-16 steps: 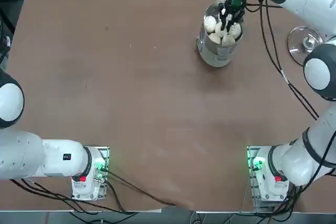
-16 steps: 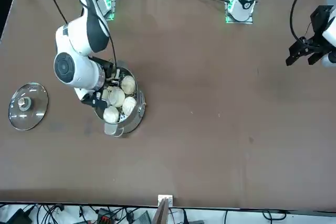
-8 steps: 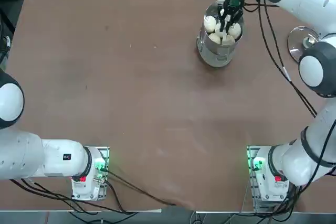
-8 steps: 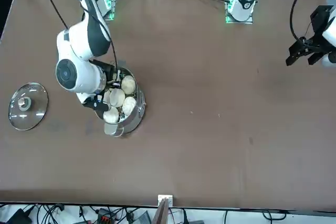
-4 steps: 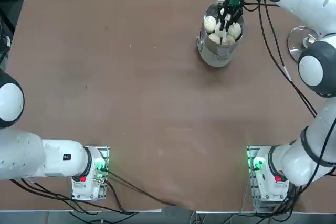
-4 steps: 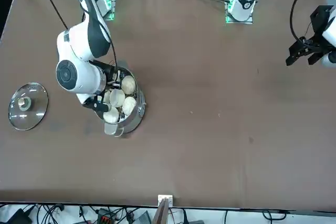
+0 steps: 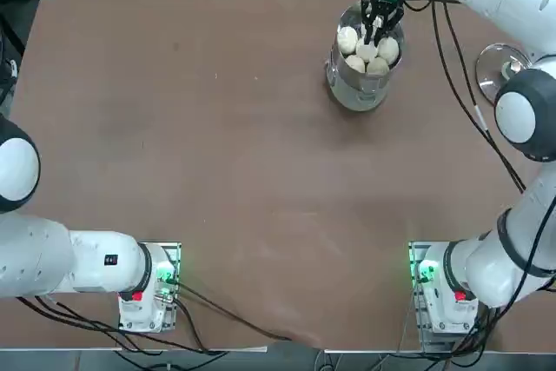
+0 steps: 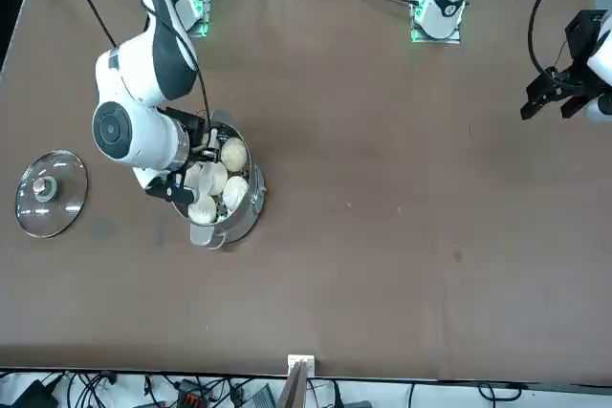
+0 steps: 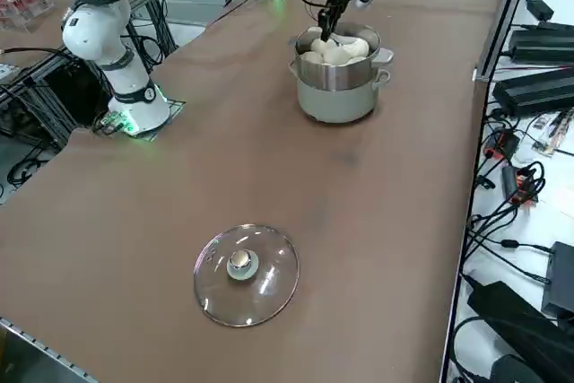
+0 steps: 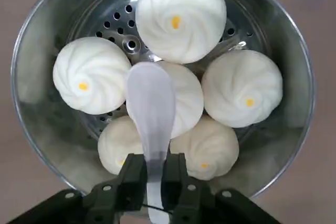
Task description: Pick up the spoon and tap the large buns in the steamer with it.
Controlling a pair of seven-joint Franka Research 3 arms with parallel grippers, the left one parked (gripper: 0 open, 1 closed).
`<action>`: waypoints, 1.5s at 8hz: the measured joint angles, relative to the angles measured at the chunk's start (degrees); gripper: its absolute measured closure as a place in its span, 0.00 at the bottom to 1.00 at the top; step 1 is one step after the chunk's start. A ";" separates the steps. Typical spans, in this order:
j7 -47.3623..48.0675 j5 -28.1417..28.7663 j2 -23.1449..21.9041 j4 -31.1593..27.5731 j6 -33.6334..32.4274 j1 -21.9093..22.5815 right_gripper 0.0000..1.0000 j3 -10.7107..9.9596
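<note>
A: Where is the right gripper (image 10: 154,179) positioned?

B: It hangs above the steamer (image 10: 31,66), pointing down into its open top. In the top view the right gripper (image 7: 380,16) sits over the far part of the pot.

A: State of the fingers (image 10: 131,182)?

B: Clamped on the handle of the spoon (image 10: 152,108). The wrist view shows both fingers pressed against the narrow white handle, one on each side.

A: Where does the spoon bowl sit?

B: It extends out from the fingers over the middle of the large buns (image 10: 181,17). Its rounded end overlaps the centre bun. Whether it touches that bun or hovers just above it cannot be told.

A: Arrangement of the buns?

B: Six white swirled buns show in the wrist view, each with a small yellow dot. They are clustered on the perforated tray inside the steamer, one in the middle and the others around it, touching one another.

A: Location of the steamer on the worktop (image 7: 217,171)?

B: Toward the far edge, on the robot's right half. It stands upright, uncovered, side handles visible in the right side view at (image 9: 341,87).

A: Anything else on the worktop?

B: A round glass lid (image 9: 247,274) with a knob lies flat, well apart from the steamer, further toward the robot's right.
</note>
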 joint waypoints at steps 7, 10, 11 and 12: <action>0.02 0.01 2.26 -0.08 0.01 0.15 0.81 0.09; -0.01 0.01 1.79 1.14 -0.80 -0.24 0.81 -0.30; -0.05 0.00 1.16 2.15 -2.81 -0.79 0.81 -0.52; -0.40 -0.02 0.44 3.46 -5.83 -2.20 0.81 -0.64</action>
